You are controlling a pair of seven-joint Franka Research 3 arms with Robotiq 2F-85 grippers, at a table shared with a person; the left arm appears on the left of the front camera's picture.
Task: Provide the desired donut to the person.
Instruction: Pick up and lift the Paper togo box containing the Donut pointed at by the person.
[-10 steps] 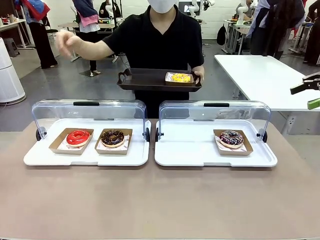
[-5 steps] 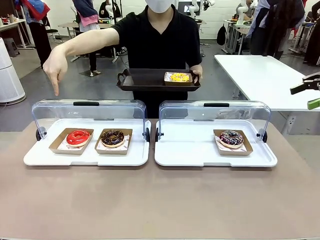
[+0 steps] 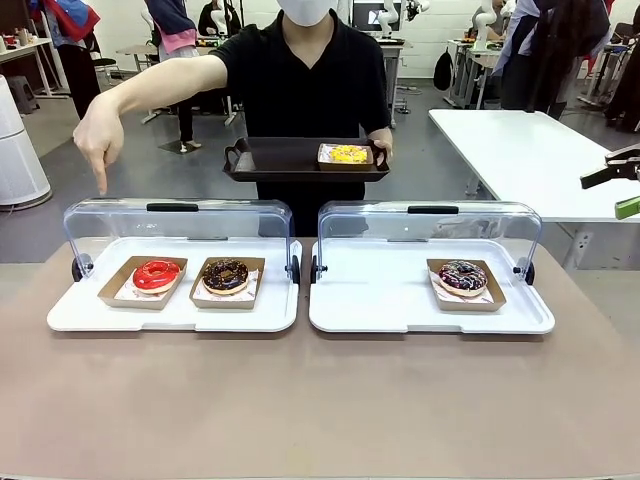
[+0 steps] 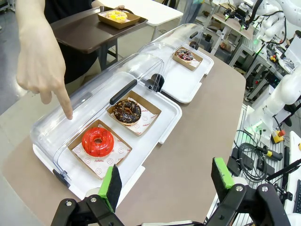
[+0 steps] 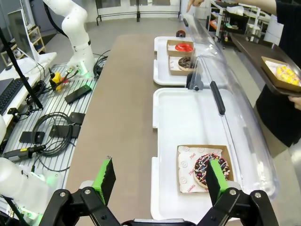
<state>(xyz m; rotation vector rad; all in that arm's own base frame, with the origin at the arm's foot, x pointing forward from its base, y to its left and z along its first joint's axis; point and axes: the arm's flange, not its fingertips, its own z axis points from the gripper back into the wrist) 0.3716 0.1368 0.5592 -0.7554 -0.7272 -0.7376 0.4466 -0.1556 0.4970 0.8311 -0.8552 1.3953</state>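
The person [image 3: 310, 80] stands at the far side and holds a dark tray [image 3: 280, 160] with a yellow donut [image 3: 347, 154] in a box. Their other hand [image 3: 98, 140] points a finger down over the left case, above the red donut [image 3: 156, 274]. The pointing hand [image 4: 42, 61] hangs just behind the red donut [image 4: 97, 141]. A chocolate donut [image 3: 226, 275] sits beside it. A dark sprinkled donut [image 3: 462, 276] lies in the right case. My left gripper [image 4: 167, 176] hovers open, high off the left end. My right gripper [image 5: 160, 176] hovers open off the right end, with nothing between its fingers.
Both white cases [image 3: 70, 315] [image 3: 330, 320] have clear lids [image 3: 180, 225] tipped back toward the person. A white table [image 3: 530, 150] stands at the back right. Cables and gear [image 5: 51, 127] lie on a rack beside the brown table [image 3: 320, 400].
The person's arm has swung down from a raised position, so that the finger now points over the left case. The dark tray has shifted slightly left. Neither gripper has moved.
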